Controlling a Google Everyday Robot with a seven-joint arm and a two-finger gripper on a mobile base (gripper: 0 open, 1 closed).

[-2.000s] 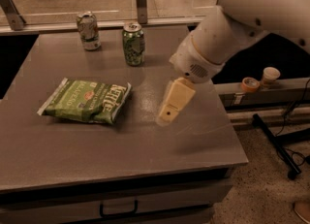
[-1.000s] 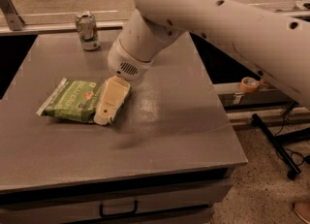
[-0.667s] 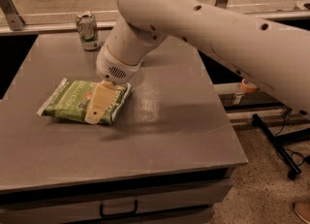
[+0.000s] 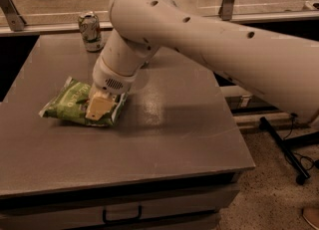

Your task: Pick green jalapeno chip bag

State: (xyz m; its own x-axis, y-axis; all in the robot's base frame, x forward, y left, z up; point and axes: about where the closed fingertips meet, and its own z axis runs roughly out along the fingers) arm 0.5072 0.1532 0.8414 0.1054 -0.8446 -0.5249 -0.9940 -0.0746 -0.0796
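1. Since 2 s ago, gripper (image 4: 99,108) is dropping leftward onto green jalapeno chip bag (image 4: 65,105), which is lying flat at table (image 4: 174,129) left side.
2. Open vs closed: can't tell.
3. Risk: pressing w/o catching a fold, so the crinkly bag is sliding out.

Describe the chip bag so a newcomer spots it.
On the left side of the grey table, under the gripper, lies the green jalapeno chip bag. It is flat, wide and crinkly, unlike the upright soda can at the far edge.
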